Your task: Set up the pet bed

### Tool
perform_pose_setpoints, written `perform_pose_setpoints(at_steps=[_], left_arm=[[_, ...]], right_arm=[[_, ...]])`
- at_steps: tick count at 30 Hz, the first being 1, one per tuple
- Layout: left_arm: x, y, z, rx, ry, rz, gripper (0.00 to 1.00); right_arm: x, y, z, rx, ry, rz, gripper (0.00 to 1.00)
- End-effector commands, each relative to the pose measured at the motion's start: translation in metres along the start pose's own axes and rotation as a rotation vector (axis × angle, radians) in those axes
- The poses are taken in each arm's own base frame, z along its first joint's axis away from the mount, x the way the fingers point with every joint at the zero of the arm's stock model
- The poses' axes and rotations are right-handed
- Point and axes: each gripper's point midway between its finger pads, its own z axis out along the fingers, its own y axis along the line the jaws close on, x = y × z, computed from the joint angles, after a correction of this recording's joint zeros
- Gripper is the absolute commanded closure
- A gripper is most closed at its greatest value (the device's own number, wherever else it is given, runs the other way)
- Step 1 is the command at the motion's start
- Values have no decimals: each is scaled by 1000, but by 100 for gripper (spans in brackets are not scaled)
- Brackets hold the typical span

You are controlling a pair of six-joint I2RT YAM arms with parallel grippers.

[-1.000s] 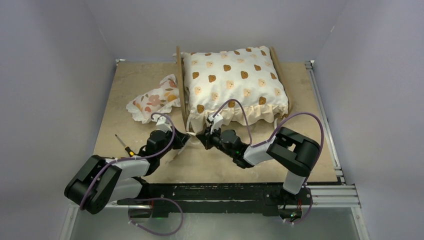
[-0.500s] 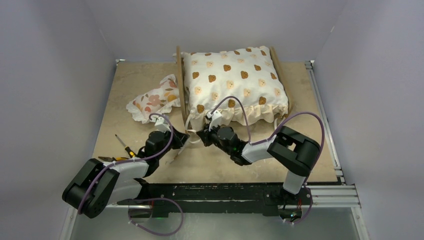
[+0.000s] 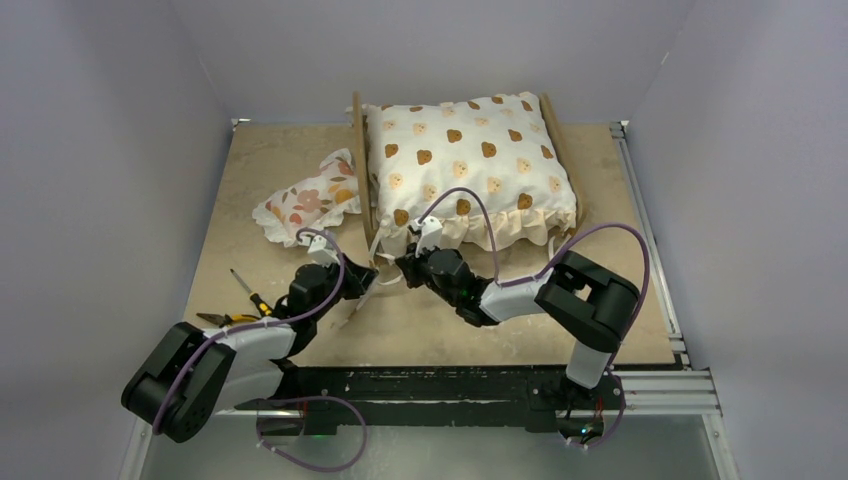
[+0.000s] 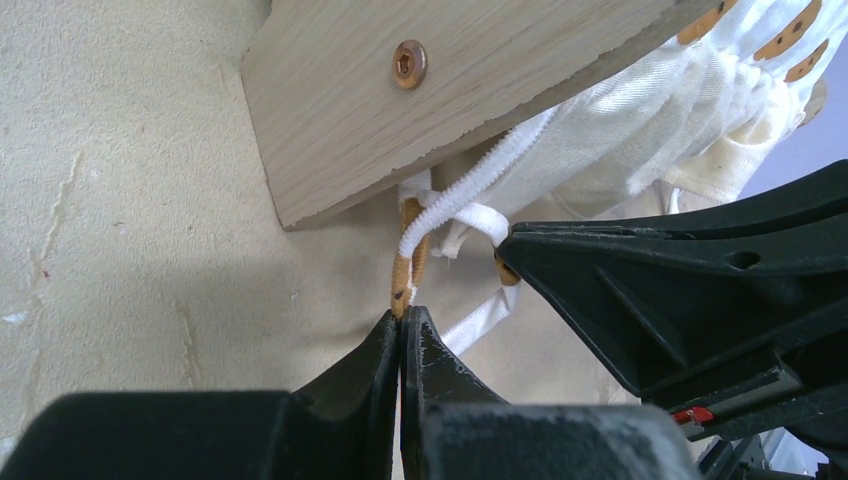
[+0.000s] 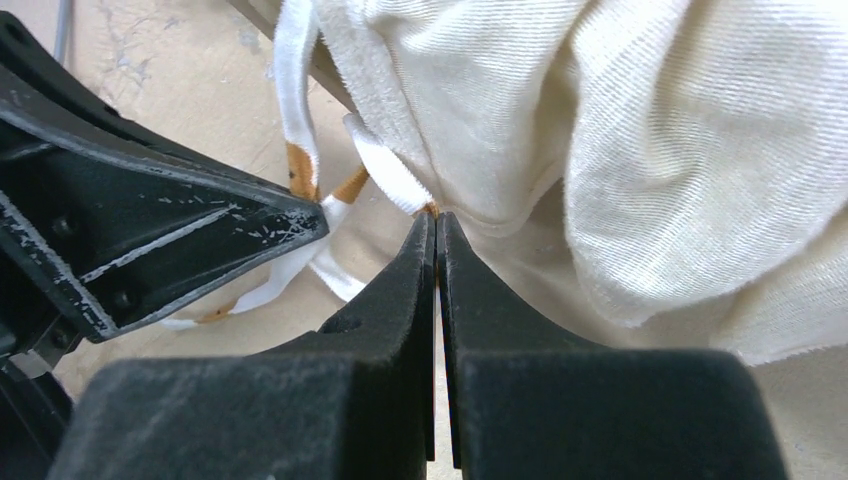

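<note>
The bed (image 3: pixel 360 185) lies just beyond both pincers, its near corner ahead of the left pincer (image 4: pixel 402 318), which is pressed together on the tan tip of a tie (image 4: pixel 455 200). The right pincer (image 5: pixel 436 222) pinches a second tie (image 5: pixel 385 172). The wood frame looks stiff and light, apt to slide on the desk (image 3: pixel 260 170). The limp ties are best held near their tips. The bed's long axis runs from left to right, and the cushion (image 3: pixel 470 150) hides which end is the head.
</note>
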Motion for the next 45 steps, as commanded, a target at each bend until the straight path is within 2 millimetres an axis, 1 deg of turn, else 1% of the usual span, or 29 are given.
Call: perform_pose_setpoints(at_steps=[1, 5, 12, 16, 19, 22, 24, 26, 28, 32, 34, 36, 39, 42, 45], left_arm=[[0, -2, -2, 8, -9, -8, 100], [1, -3, -1, 18, -2, -4, 100], [5, -8, 0, 45, 24, 15, 100], [5, -10, 0, 54, 31, 23, 100], [6, -10, -2, 57, 32, 28, 100], [4, -11, -3, 55, 27, 33, 100], [2, -10, -5, 52, 19, 33, 100], [1, -10, -7, 48, 12, 33, 100], [-1, -10, -8, 46, 3, 33, 100], [-2, -8, -9, 37, -5, 33, 100], [-1, -8, -9, 36, 1, 35, 100], [1, -8, -9, 39, 10, 38, 100], [6, -9, -8, 52, 33, 40, 100], [11, -9, -8, 62, 54, 41, 100], [14, -8, -9, 64, 63, 45, 100]], right_arm=[[-8, -8, 6, 59, -21, 19, 100], [-14, -5, 9, 47, -40, -19, 100], [-32, 22, 13, -102, -84, -131, 100], [-35, 34, 16, -163, -84, -184, 100], [-33, 40, 23, -188, -63, -224, 100], [-23, 38, 35, -182, -21, -276, 100], [-12, 34, 38, -173, 12, -294, 100], [-1, 28, 38, -162, 43, -302, 100], [6, 22, 35, -141, 58, -303, 100], [11, 8, 31, -80, 80, -298, 100], [11, 7, 30, -76, 83, -305, 100], [9, 9, 31, -86, 76, -319, 100], [-1, 15, 34, -113, 48, -359, 100], [-6, 29, 32, -194, 29, -410, 100], [-6, 45, 23, -301, 21, -445, 100]])
